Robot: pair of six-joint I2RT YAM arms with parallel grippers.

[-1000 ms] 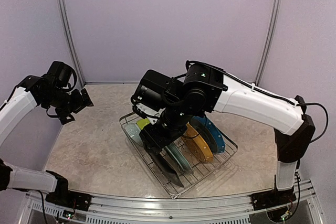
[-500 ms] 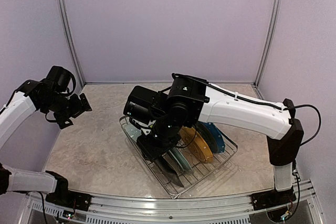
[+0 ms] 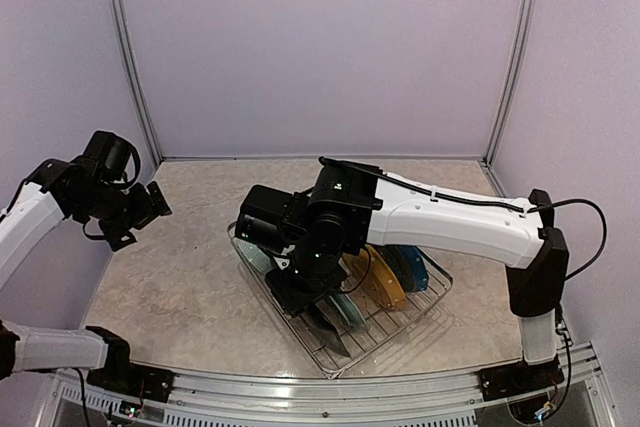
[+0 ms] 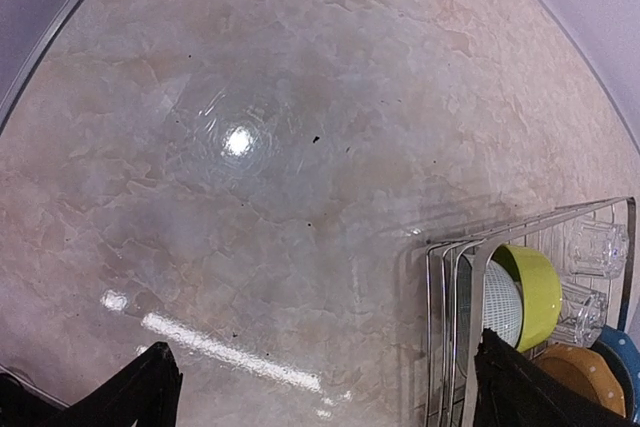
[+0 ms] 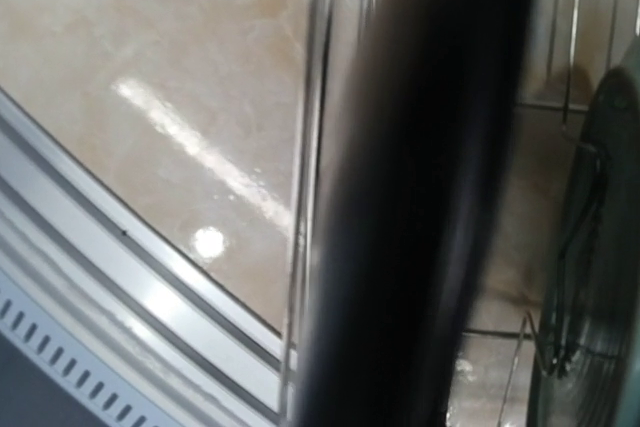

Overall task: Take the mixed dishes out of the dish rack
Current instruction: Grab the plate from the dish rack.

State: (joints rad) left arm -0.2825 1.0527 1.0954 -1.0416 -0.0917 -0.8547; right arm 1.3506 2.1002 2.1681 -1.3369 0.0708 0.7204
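I'm looking into a robotics lab cell.
Behind the dish rack, plain lilac walls meet at bare metal posts. The rack sits on a marble-look worktop, and an aluminium rail runs along the worktop's near edge.

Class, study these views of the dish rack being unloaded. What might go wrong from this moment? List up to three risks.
1. The right gripper is at the black plate's thin upper edge; a shallow grip may slip.
2. The teal plate stands right beside it, so a tilted lift may knock it.
3. The black plate sits low in the rack, near its end wires; snagging may drag the rack.
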